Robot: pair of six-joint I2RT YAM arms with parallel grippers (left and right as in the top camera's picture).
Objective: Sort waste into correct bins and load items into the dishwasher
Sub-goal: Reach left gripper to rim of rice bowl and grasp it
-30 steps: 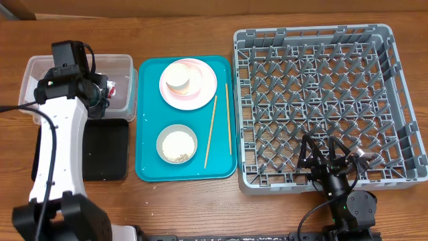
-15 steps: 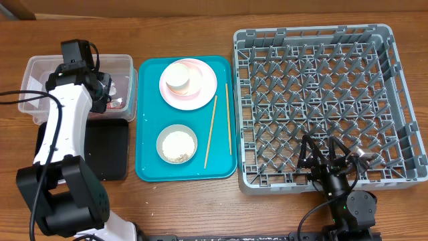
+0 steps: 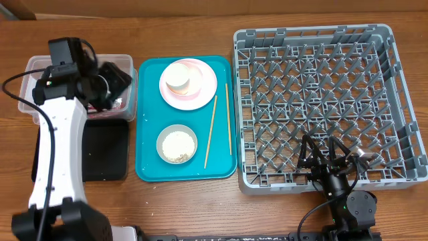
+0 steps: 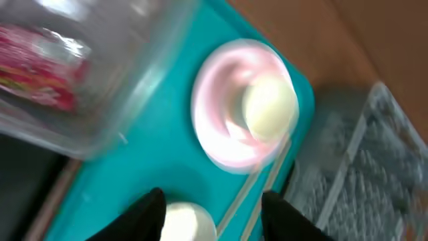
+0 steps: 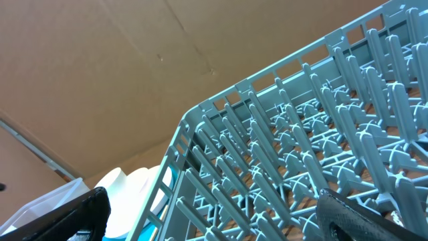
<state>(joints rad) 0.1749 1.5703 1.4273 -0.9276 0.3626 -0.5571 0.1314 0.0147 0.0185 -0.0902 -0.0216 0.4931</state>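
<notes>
My left gripper (image 3: 118,83) hangs open and empty over the right end of the clear tub (image 3: 40,70). A red snack wrapper (image 4: 40,67) lies inside that tub. In the left wrist view the left gripper (image 4: 212,215) looks down on the pink plate (image 4: 224,134) with the cream cup (image 4: 269,107) on it. On the teal tray (image 3: 150,120) lie the pink plate (image 3: 200,87), the cream cup (image 3: 179,78), the grey-green bowl (image 3: 177,144) holding white scraps, and two chopsticks (image 3: 210,130). My right gripper (image 3: 331,157) stands open at the front edge of the grey dish rack (image 3: 321,100).
The shallow black tray (image 3: 107,150) sits in front of the clear tub, partly under my left arm. The dish rack's upright pegs (image 5: 301,134) fill the right wrist view, with my right gripper (image 5: 214,214) over its front part.
My left gripper has opened from shut over the clear tub and swung towards the teal tray. The red wrapper now lies loose in the tub. The right arm has not moved.
</notes>
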